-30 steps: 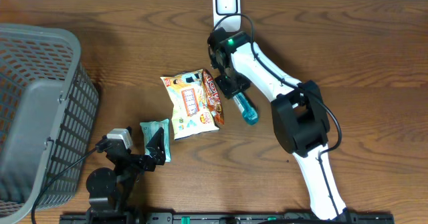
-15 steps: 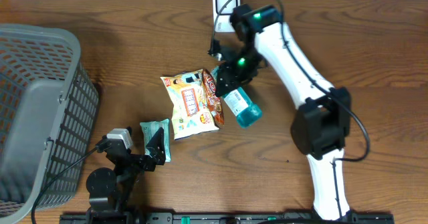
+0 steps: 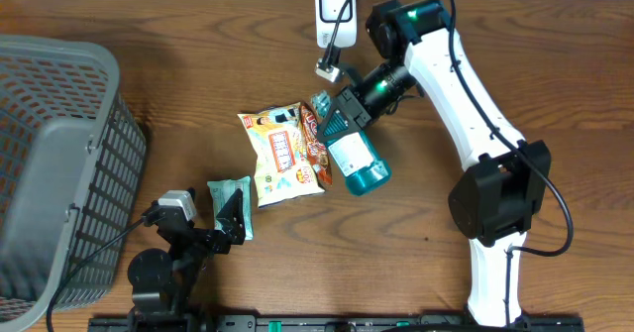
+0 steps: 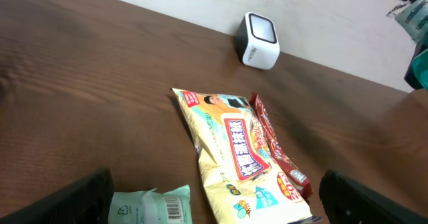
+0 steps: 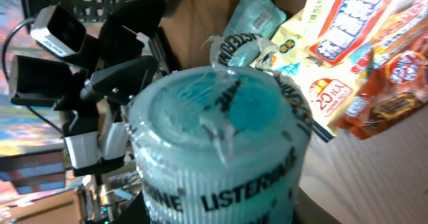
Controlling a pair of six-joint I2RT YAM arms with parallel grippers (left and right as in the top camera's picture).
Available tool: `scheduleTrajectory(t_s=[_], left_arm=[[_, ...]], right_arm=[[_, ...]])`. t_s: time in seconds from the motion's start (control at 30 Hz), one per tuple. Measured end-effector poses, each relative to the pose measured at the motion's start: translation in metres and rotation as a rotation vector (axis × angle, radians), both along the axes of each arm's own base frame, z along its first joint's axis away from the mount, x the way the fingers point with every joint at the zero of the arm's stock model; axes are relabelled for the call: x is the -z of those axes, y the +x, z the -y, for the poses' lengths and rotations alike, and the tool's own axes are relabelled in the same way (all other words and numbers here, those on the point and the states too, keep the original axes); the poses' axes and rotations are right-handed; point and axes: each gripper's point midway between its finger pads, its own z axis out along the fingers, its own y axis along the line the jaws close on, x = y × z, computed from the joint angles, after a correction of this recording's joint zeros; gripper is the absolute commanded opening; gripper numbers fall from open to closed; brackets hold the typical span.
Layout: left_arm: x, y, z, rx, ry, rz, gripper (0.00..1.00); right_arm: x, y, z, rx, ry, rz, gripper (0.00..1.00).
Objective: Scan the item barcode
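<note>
Above the counter (image 3: pixel 555 94), near the barcode scanner (image 3: pixel 336 10), we are gripping the Listerine bottle (image 3: pixel 359 164) in our right claw (image 3: pixel 347 117), its long axis pointing away from the scanner; our left claw (image 3: pixel 226 228) is sitting wide open, well apart.

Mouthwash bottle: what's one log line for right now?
right tool: shut on mouthwash bottle | mouthwash bottle: held off table beside snack bags | left tool: open
</note>
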Motion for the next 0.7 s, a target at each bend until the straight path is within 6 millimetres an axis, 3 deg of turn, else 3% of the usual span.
scheduleTrajectory(t_s=[0.7], left_arm=[[0.0,0.0,0.0,0.0,0.0,0.0,0.98]], right_arm=[[-0.0005,-0.0084,-0.007,0.017,0.073,-0.092,0.02]])
